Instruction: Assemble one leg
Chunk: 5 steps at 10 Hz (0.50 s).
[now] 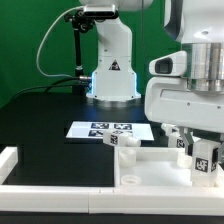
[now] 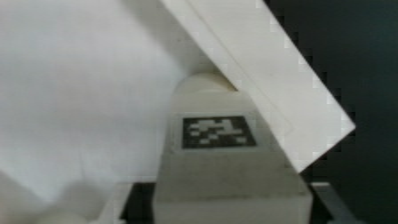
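Hand [image 1: 204, 160] clamped on the leg [image 2: 217, 150], one finger [image 2: 143, 205] at each side of its tagged body, narrow round end pointing away from the wrist toward the white panel [image 1: 150, 172]; judged a hold that keeps the peg's axis in line for seating into the panel. Beyond, three more legs [image 1: 122, 141] lie at the panel's far rim, then the marker board [image 1: 105, 129] flat on the black desk [image 1: 40, 120], arm base [image 1: 112, 75] farthest back.
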Available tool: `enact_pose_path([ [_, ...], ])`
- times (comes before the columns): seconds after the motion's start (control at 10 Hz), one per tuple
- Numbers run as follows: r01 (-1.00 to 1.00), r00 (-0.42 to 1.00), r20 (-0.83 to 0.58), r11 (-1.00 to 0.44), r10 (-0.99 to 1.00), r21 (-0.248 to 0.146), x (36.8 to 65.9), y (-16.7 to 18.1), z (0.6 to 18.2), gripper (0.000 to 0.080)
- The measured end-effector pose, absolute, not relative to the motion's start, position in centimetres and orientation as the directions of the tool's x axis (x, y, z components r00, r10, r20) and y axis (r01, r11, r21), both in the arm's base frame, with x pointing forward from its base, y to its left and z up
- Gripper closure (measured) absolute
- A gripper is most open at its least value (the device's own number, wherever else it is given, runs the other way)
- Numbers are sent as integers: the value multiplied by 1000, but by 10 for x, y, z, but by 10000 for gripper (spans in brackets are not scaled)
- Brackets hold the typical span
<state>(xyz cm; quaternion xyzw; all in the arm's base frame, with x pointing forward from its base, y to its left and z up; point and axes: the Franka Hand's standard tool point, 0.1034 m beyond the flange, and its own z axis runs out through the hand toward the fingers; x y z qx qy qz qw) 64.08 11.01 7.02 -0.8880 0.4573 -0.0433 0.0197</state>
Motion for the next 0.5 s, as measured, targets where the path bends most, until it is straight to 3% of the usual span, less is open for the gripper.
enact_pose_path([
  [0.2,-953,294,30,-295,-955,-68,642,109,70,515],
  [0.3,-994,82,4,-82,-997,-68,642,109,70,514],
  [0.5,-979,-193,-19,194,-981,-67,641,109,70,514],
])
